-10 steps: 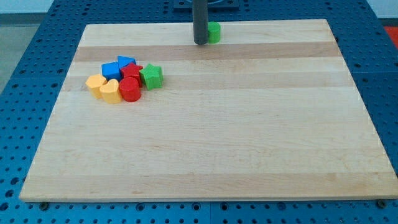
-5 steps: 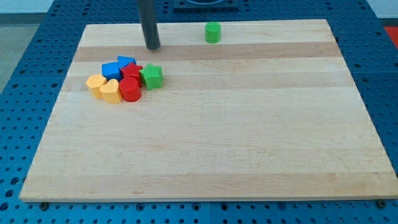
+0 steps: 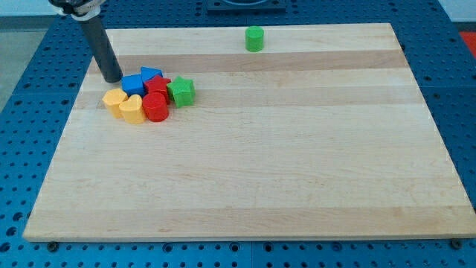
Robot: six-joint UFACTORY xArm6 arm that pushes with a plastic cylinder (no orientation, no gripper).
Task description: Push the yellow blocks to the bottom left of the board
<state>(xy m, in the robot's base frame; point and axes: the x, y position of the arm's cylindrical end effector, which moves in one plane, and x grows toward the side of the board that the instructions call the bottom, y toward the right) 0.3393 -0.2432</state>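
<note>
My tip (image 3: 113, 79) sits on the wooden surface (image 3: 297, 164) near its upper-left edge, just to the view's left of the blue cube (image 3: 133, 84) and just above the cluster of blocks. There is no claw on this arm — only the straight dark rod, so there is nothing to spread or press together.

The two yellow blocks lie directly below my tip, toward the view's bottom. The yellow block with a hexagonal outline (image 3: 114, 100) is the leftmost piece of the cluster, a little below and in line with my tip. The yellow heart-like block (image 3: 132, 108) touches it on its right and sits slightly lower. Both are in the upper-left part of the surface, well apart from its bottom-left corner.

Packed against them are the red cylinder (image 3: 155, 107), touching the heart-like block's right side, another red block (image 3: 158, 87) above it, the blue cube and a blue triangular block (image 3: 150, 74) at the cluster's top, and a green star (image 3: 181, 91) on the right.

A green cylinder (image 3: 254, 38) stands alone near the top edge — far to the view's right of my tip.
</note>
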